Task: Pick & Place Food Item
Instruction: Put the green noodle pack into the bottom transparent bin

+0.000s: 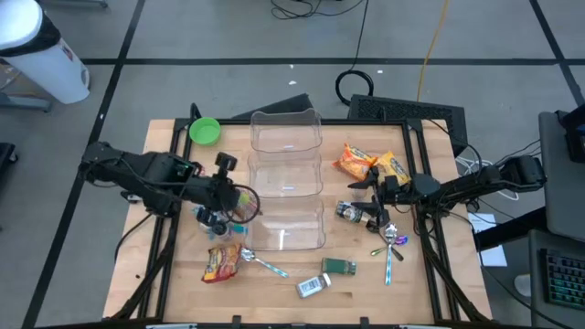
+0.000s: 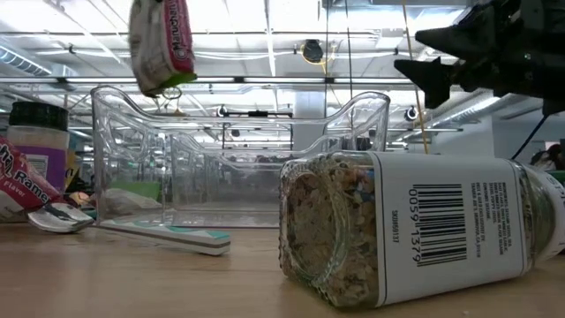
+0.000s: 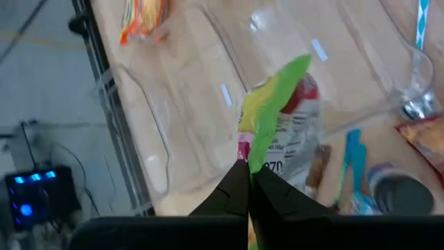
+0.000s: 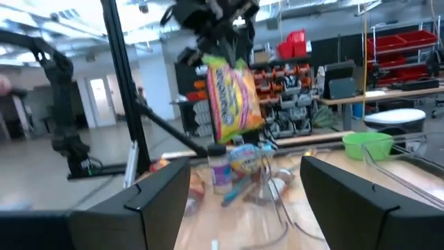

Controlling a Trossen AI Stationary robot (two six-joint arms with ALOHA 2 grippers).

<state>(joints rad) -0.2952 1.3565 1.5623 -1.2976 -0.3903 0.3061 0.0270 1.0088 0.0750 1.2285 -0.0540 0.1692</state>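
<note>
A food packet [image 4: 232,97] with a green top edge and pink and yellow print hangs in the air, also seen as the packet [image 2: 163,40] high in the low view. My left gripper [image 1: 239,199] is shut on it, just left of the clear three-part container [image 1: 286,178]. My right gripper [image 1: 366,201] stands open at the container's right side, near a dark-capped spice bottle [image 1: 350,212]. Nothing is between its fingers [image 4: 159,198]. My left gripper pinches the packet's green top edge [image 3: 258,149] between its two fingers, which slant downward from the table's left side. The packet [image 3: 284,118] hangs below the fingers, lifted clear of the table and beside the container's left wall.
Two orange snack packets [image 1: 352,162] lie right of the container's far end. A ramen pack [image 1: 222,262], a spoon [image 1: 260,263], a green box [image 1: 338,267] and a jar [image 1: 313,286] lie near the front. More spoons [image 1: 393,239] lie right; a green bowl [image 1: 205,131] sits far left.
</note>
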